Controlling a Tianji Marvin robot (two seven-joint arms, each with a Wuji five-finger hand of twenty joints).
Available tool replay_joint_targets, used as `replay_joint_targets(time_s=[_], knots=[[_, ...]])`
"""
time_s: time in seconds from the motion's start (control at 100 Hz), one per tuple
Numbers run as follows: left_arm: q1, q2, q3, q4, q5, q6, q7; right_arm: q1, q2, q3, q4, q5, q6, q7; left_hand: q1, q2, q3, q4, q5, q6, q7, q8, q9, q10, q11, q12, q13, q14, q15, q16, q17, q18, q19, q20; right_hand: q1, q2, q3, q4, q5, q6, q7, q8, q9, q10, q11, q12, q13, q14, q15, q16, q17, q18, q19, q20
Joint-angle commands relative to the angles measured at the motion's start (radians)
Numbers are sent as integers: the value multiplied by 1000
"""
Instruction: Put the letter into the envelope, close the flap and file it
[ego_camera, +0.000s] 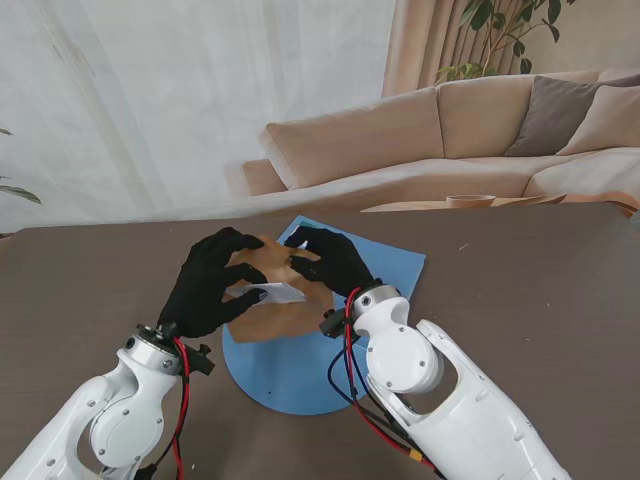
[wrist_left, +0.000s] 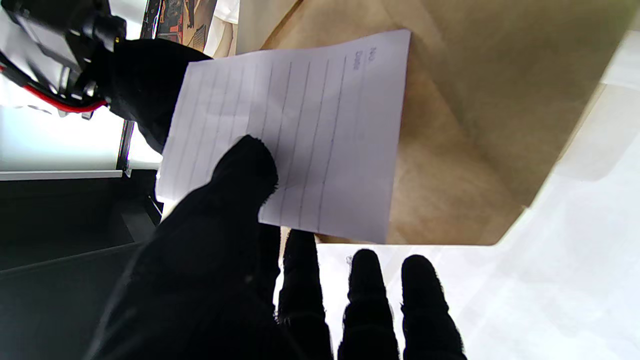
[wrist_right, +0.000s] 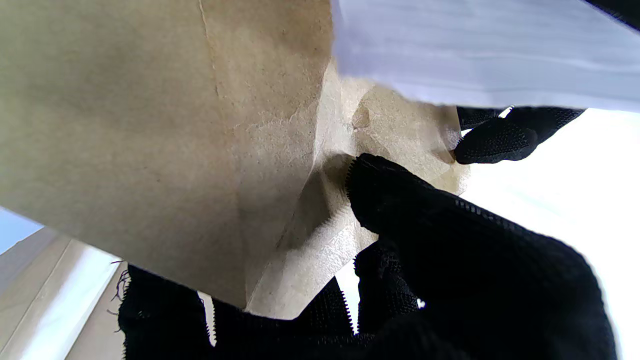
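A brown paper envelope (ego_camera: 270, 300) is held up between both black-gloved hands over a blue folder (ego_camera: 340, 300). My left hand (ego_camera: 212, 282) pinches a white lined letter (ego_camera: 275, 292), thumb pressed on the sheet (wrist_left: 300, 130), which lies across the envelope (wrist_left: 475, 115). My right hand (ego_camera: 330, 260) grips the envelope's far right part. In the right wrist view its thumb presses on the envelope (wrist_right: 165, 125) near the flap fold, and the letter (wrist_right: 480, 55) sits beyond it. How far the letter is inside the envelope is hidden.
The blue folder lies on a dark brown table (ego_camera: 520, 290). Beyond the table's far edge stand a beige sofa (ego_camera: 450, 140) with grey cushions, a white curtain and a plant.
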Motion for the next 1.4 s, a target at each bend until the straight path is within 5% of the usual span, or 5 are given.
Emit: replay_joint_targets(time_s=[0.0,0.53,0.9,1.23,1.39], knots=[[4,-2,-1,-1,25,-1,-9,-1,-7,-4,-7,3,-3,11,27,13,47,2,26,-80,71,2,-43,-18,-6,-16,-35,-22,-15,3,-11,-39,-17,29,17,10,15,13,28,2,36,33,32,5,23,9,33,12,24,11,-1,19,32,15],[-11,-11,2,19,-6,-79,22,10,-7,-15,0,0,-8,15,7,23,47,1,14,-114,88,-5,-33,-30,6,-12,-27,-31,-1,11,-4,-41,-14,36,16,11,14,13,27,1,36,34,32,4,23,10,32,12,24,11,-1,20,33,15],[-45,-5,20,72,89,-59,97,4,-6,-9,-12,-3,-1,16,10,18,54,2,16,-107,95,-16,-30,-25,13,-10,-28,-26,4,12,-4,-39,-11,34,16,11,13,14,27,1,35,34,31,4,23,10,32,13,24,11,0,19,33,15],[-26,9,12,44,171,24,93,5,-5,-13,-15,-5,1,17,-2,3,54,-6,-73,43,141,53,-78,48,5,-2,-42,-19,-49,13,-16,-34,-67,30,16,11,12,13,27,2,35,34,31,4,22,10,31,13,24,11,-1,19,33,15],[-25,13,18,36,205,58,98,7,-5,-18,-16,-6,-1,19,-18,-19,67,-10,-129,69,220,112,-92,60,10,9,-48,-19,-71,25,-17,-35,-84,45,16,12,11,14,27,1,35,35,31,4,22,10,31,13,23,11,-1,19,33,15]])
